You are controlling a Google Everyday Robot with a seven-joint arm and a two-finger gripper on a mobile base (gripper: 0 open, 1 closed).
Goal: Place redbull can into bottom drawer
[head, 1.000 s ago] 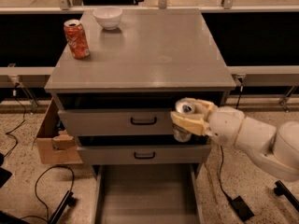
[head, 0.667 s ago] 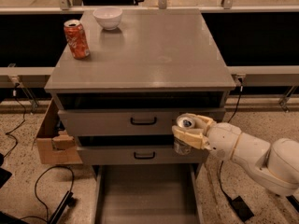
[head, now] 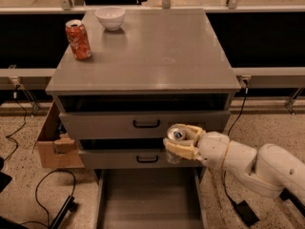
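Silver-grey and slim, the redbull can point(head: 177, 136) is sitting clamped in your hand point(head: 178, 144), with the cream fingers point(head: 180, 151) pressing on its sides and its shiny top showing. You are holding it off the bench point(head: 152, 51), below the front edge toward the right front corner, just in front of the middle drawer point(head: 114, 159). Beneath it the bottom drawer point(head: 147, 199) is standing open, its flat floor showing. On the bench, an orange-red soda can point(head: 78, 39) is standing near the left edge, and a white bowl point(head: 110, 17) is sitting by the rear edge.
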